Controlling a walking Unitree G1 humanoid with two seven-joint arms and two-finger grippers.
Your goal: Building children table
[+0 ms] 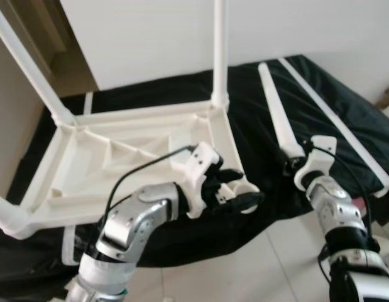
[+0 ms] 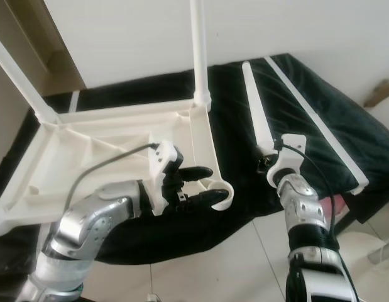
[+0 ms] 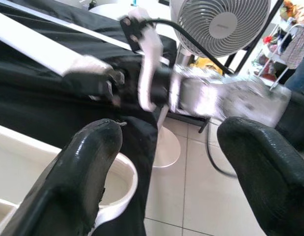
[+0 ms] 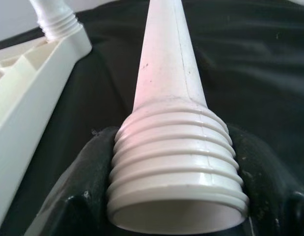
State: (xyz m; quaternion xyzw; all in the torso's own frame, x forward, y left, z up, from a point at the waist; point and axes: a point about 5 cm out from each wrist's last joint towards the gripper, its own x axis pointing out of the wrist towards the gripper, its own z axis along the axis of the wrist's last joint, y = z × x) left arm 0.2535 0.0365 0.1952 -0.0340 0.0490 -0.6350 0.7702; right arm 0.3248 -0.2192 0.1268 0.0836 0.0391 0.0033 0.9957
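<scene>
Gripping table leg (image 4: 166,98), right gripper (image 4: 176,196); socket (image 2: 220,196) empty.

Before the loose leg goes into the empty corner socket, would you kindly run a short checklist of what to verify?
1. Right gripper clamps the loose leg at its threaded end: ok.
2. Thread end open and unblocked: ok.
3. Empty corner socket on the upturned tabletop free: ok.
4. Left gripper steadying that corner: jaws open at the socket, not gripping: not ok.
5. Leg lined up with socket: lying on the black cloth, not ok.
</scene>
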